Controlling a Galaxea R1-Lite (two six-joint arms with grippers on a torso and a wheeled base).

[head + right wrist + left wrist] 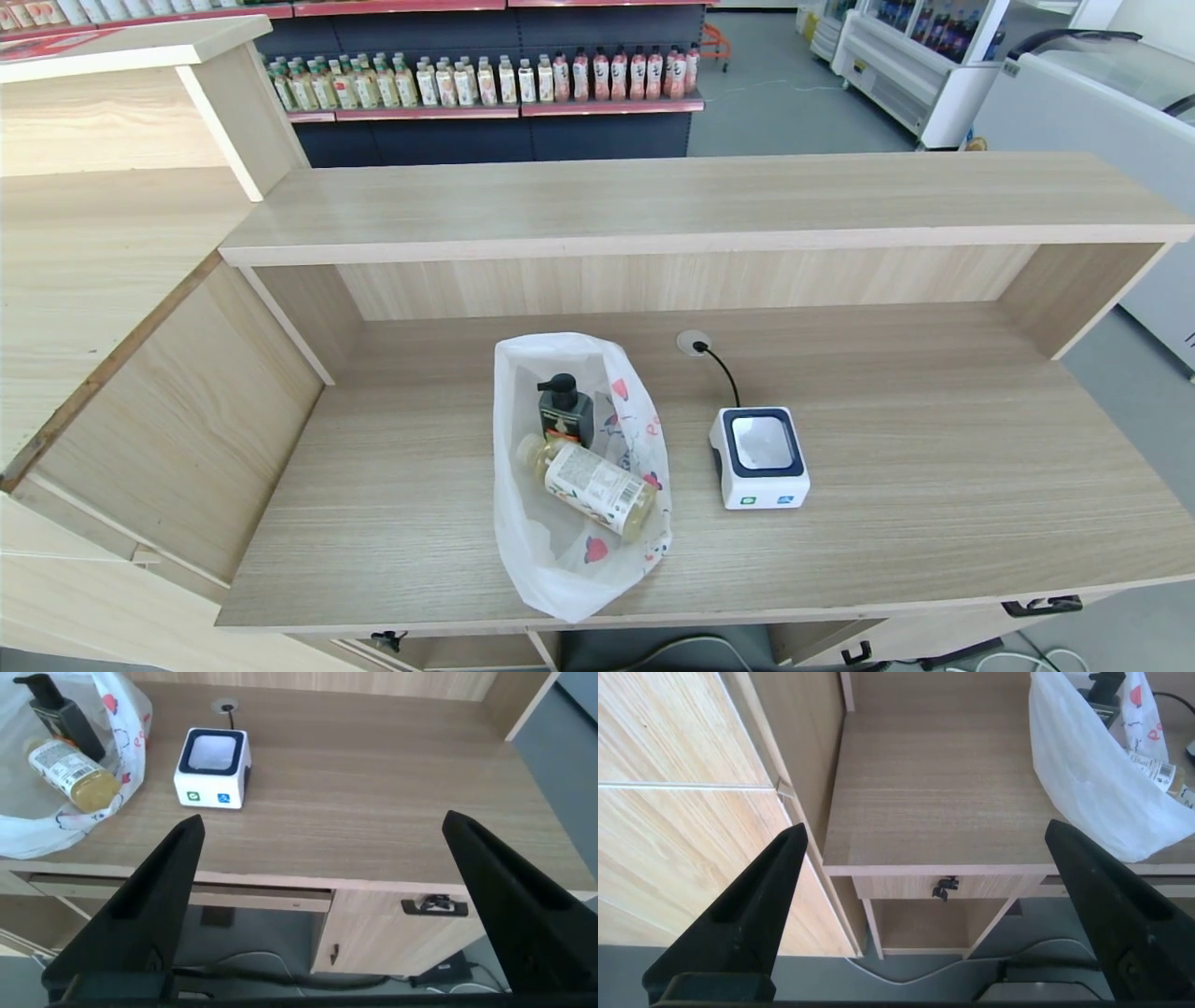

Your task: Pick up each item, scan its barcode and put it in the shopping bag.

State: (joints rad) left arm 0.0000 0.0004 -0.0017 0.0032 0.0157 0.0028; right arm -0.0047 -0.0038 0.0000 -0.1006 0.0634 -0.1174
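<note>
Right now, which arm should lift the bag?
Probably the left. The bag lies left of the scanner, and the open left end effector sits nearer it than the right end effector.

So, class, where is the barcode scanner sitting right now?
In the head view, the scanner stands on the counter, just right of the shopping bag and apart from it.
</note>
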